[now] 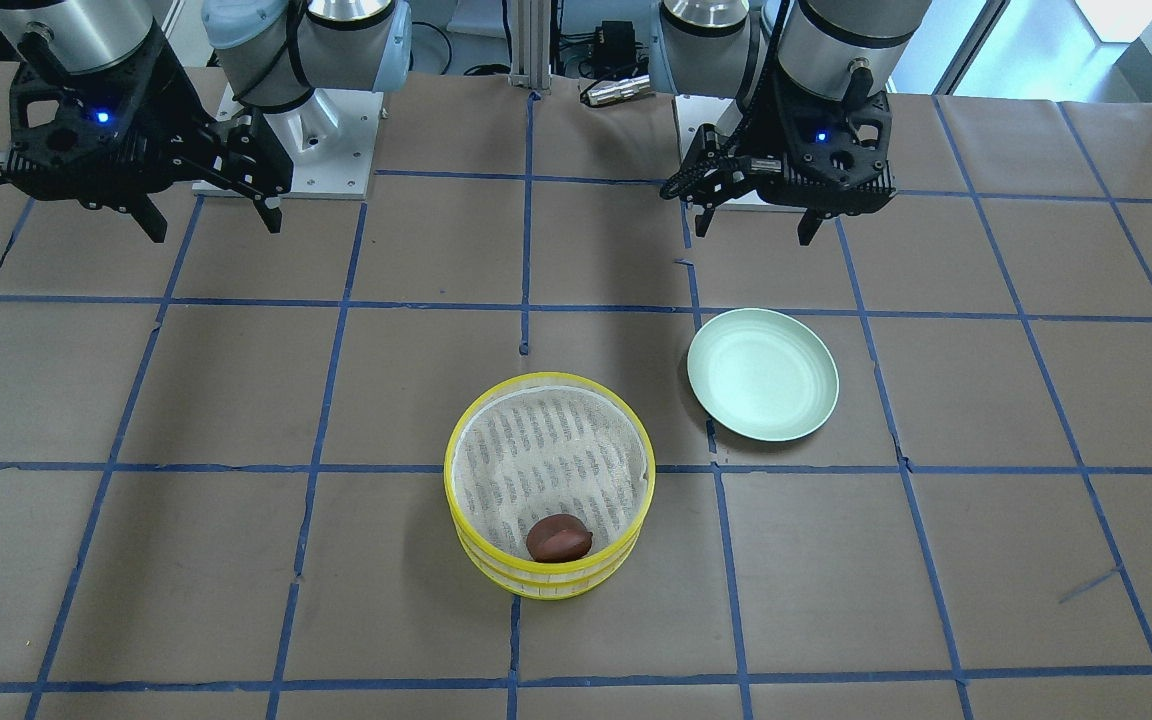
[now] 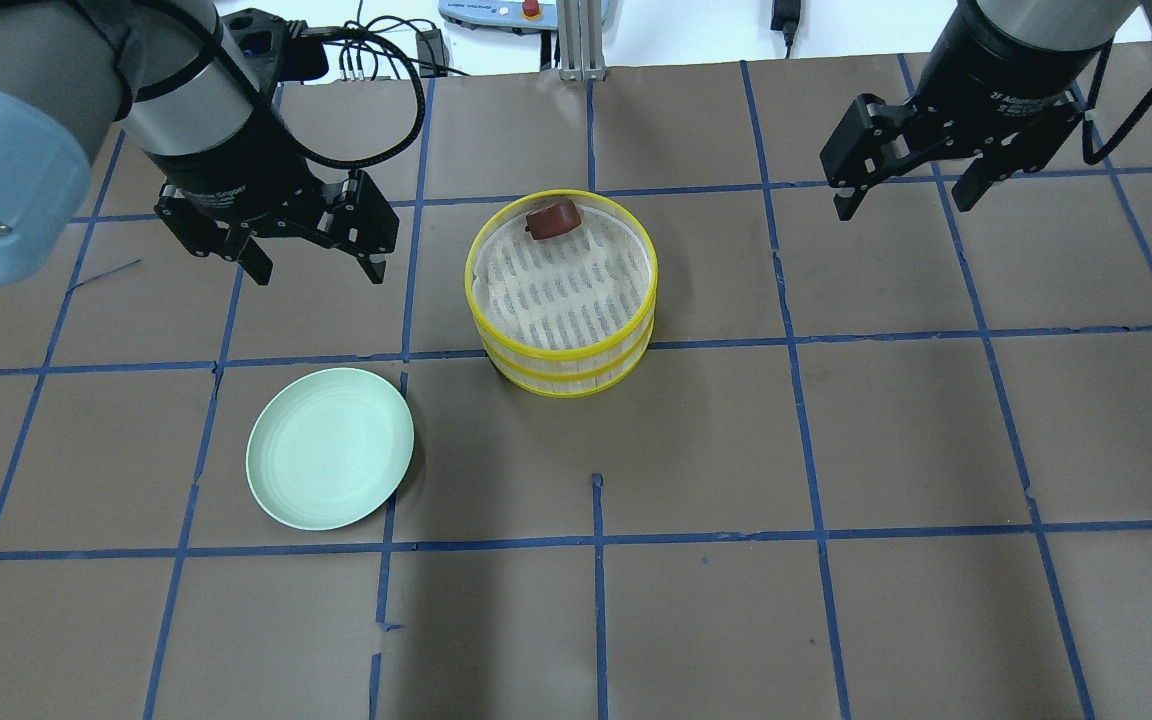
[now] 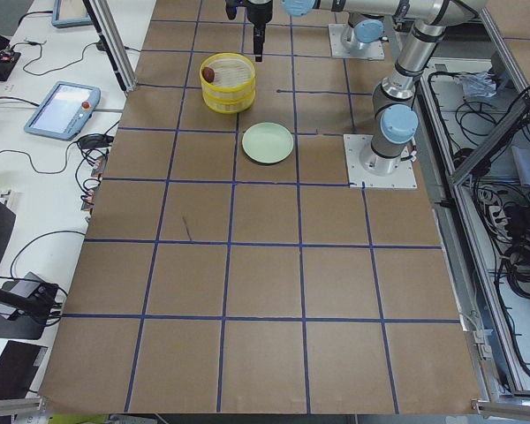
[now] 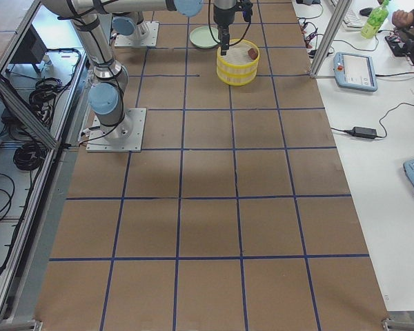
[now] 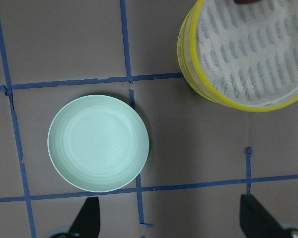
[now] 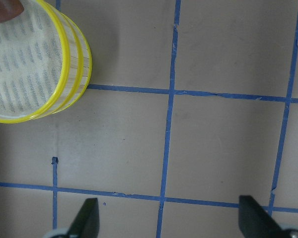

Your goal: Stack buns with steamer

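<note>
Now, left fingers (image 2: 372,258): spread wide and holding nothing, hanging above the counter (image 2: 896,420) at about 10 o'clock of the steamer, well apart from it.
Green plate (image 2: 329,460): smooth, glossy, round and shallow, with faint concentric rings; bare, lying at 8 o'clock of the steamer, near but not touching.
Steamer (image 2: 566,368): two round trays already one atop the other at mid-counter, with bright yellow hoops banding pale slatted walls; the upper floor is white perforated mesh, slightly rumpled.
Reddish-brown bun (image 2: 550,218): a small, matte, rounded lump on the upper mesh at 12 o'clock, right against the rim.
White bun: seen in no view; whether it lies in the lower tray, hidden under the upper one, cannot be told.
Right fingers (image 2: 968,190): likewise spread and empty, hovering at about 2 o'clock of the steamer, well apart.
Progress: the stack looks built, so the job is probably at or near its end.
Risk: any further grip on the stack looks the danger. The walls are thin and the hoops slick, so a pinch on the rim could slip or tilt the upper tray off the lower. The bun, light and parked at the edge, would probably roll or tip out on a jolt. A low sweep by the left arm could also clip the plate.
</note>
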Controlling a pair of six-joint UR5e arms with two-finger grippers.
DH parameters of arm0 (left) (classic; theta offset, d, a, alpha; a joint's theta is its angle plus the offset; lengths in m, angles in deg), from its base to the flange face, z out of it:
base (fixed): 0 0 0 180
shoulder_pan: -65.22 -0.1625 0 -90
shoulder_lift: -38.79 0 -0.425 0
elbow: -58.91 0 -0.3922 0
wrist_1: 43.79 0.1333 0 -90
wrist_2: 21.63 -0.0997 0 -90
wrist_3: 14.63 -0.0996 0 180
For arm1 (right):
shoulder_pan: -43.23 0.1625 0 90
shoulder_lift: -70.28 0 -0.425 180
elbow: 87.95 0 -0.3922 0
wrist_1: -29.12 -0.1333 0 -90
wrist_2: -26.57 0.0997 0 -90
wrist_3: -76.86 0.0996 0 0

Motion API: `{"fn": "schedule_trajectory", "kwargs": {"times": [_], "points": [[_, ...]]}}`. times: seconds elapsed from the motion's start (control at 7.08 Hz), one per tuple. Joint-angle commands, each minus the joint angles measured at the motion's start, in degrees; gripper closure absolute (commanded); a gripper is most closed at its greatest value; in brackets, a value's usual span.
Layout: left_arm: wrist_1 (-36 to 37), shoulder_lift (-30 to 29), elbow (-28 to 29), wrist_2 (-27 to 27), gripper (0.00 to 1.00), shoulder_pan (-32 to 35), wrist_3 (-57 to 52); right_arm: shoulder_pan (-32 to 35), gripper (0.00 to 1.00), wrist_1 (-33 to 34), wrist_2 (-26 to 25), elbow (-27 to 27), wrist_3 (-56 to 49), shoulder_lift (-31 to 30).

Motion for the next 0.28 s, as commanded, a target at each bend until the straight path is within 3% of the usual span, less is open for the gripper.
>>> {"fn": "schedule_trajectory", "kwargs": {"times": [0.0, 0.14], "points": [[-0.2, 0.5, -0.4, -0.1, 0.00, -0.1, 0.1, 0.0, 0.00, 0.0, 0.1, -0.1, 0.0, 0.0], [-0.2, 0.5, -0.4, -0.1, 0.00, -0.1, 0.0, 0.0, 0.00, 0.0, 0.2, -0.1, 0.0, 0.0]]}}
